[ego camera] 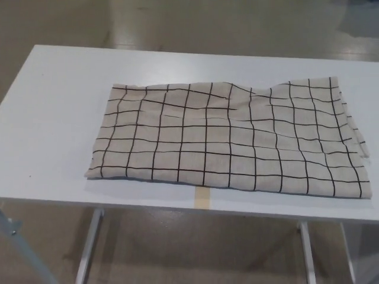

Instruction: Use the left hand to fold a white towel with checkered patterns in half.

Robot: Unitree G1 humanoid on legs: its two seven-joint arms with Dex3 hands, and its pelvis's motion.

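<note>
While neither robot hand shows from the head camera, the checkered towel (231,139) lies spread across the white worktop (53,118), slightly rumpled along its far edge. A strip of tan tape (202,197) peeks out under its near edge.

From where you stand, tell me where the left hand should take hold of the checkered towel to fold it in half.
Probably the towel's left short edge, near its front corner. It lies spread flat on the white table, long side across, so that edge is nearest the left arm. Come in from the left, pinch low, and carry it over to the right edge.
</note>
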